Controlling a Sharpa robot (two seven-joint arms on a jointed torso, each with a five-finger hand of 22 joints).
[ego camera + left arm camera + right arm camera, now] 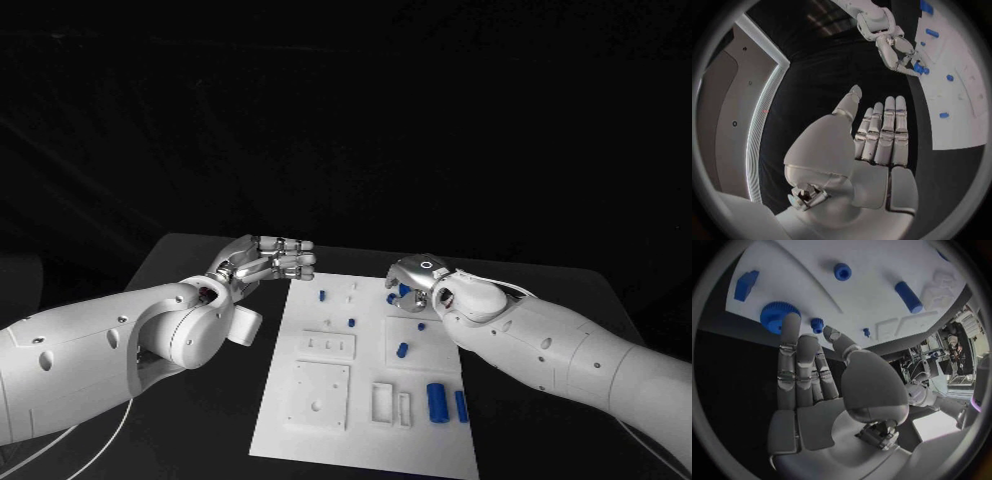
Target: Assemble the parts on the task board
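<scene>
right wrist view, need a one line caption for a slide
Right hand reaching over the white task board, fingertips at a large blue gear.

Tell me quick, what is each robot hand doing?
Left robot hand: open, holding nothing.
Right robot hand: open, fingertips at a blue gear.

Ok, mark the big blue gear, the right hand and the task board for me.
big blue gear (774, 316), right wrist view, on its toothed face.
right hand (420, 281), head view, middle of the hand.
task board (368, 452), head view, bare near part of the plate.
</scene>
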